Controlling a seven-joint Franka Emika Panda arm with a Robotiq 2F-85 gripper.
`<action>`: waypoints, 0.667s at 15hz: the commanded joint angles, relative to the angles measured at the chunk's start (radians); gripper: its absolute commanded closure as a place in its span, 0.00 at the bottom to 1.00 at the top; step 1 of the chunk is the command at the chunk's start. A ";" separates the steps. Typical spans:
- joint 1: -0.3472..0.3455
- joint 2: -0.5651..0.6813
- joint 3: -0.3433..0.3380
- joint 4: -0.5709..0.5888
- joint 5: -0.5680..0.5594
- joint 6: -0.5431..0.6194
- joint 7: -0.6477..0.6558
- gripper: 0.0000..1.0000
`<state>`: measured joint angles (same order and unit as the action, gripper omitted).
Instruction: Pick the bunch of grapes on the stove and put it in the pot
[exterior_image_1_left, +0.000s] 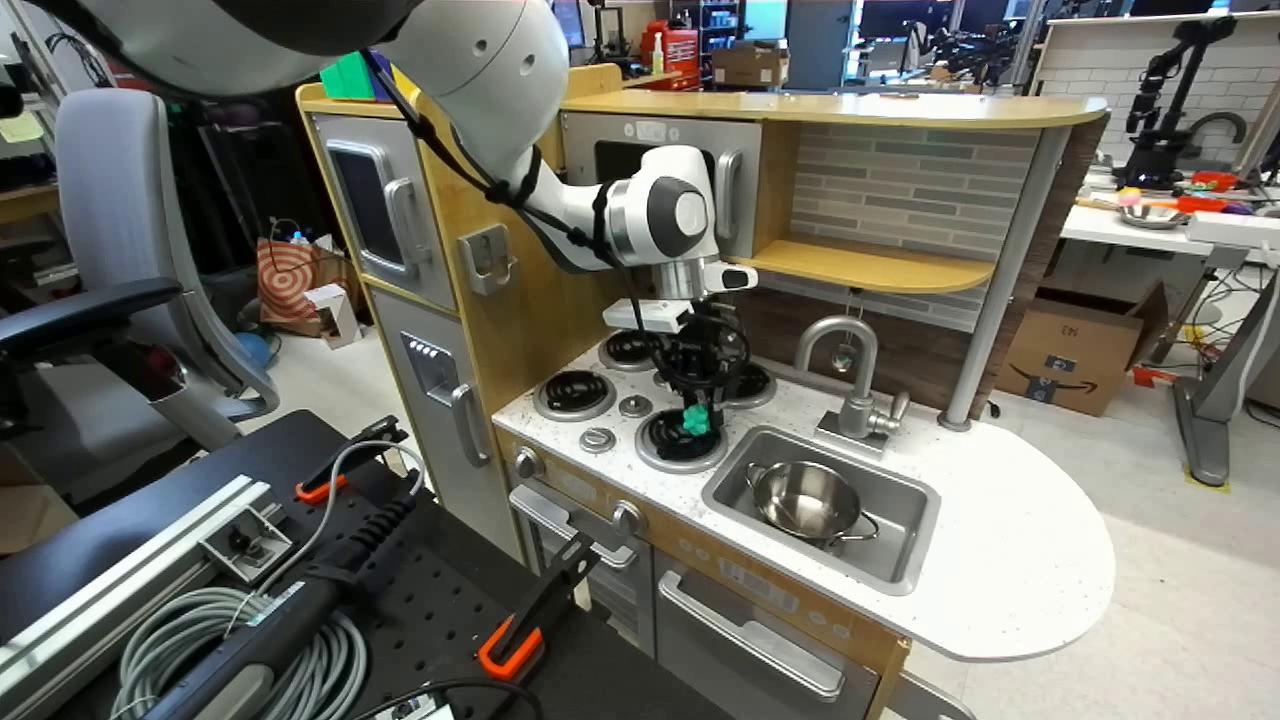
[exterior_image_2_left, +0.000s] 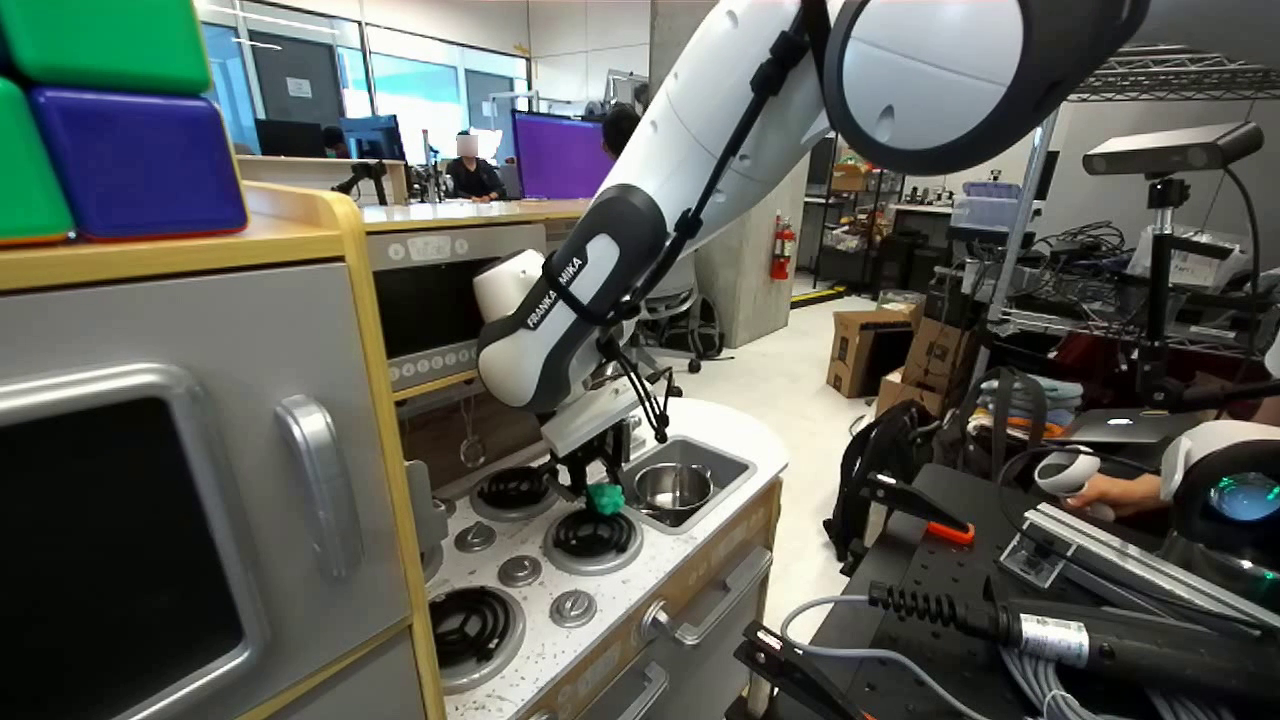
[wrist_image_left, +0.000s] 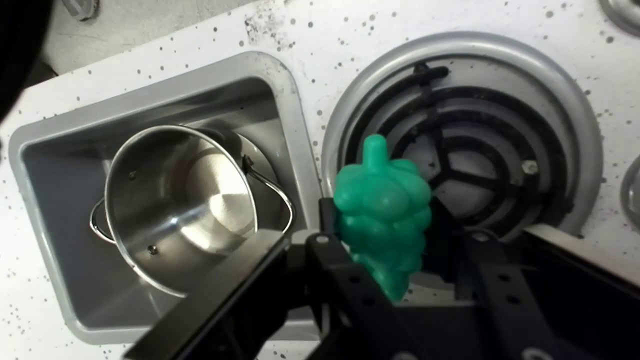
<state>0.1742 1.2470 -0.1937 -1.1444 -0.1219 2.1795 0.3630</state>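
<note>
Bunch of grapes (wrist_image_left: 384, 205): held over the stove (exterior_image_1_left: 615, 462), above part of the burner ring (wrist_image_left: 470, 93) just beside the sink (wrist_image_left: 50, 250).
Stem (wrist_image_left: 375, 152): pointed toward the top of the wrist view, the tapered end turned toward the bottom.
Long axis: run nearly straight from top to bottom there, the stem set slightly leftward.
Claw (wrist_image_left: 384, 220): clenched on the grapes, which are gripped from both sides.
Pot (exterior_image_1_left: 805, 497): seated in the sink.
</note>
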 joint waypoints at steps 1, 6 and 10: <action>-0.045 -0.091 0.020 -0.101 0.040 -0.014 -0.020 0.81; -0.064 -0.154 0.024 -0.229 0.039 0.011 0.018 0.81; -0.110 -0.188 0.029 -0.303 0.069 -0.009 0.021 0.81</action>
<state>0.1322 1.1203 -0.1866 -1.3745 -0.1012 2.1796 0.3984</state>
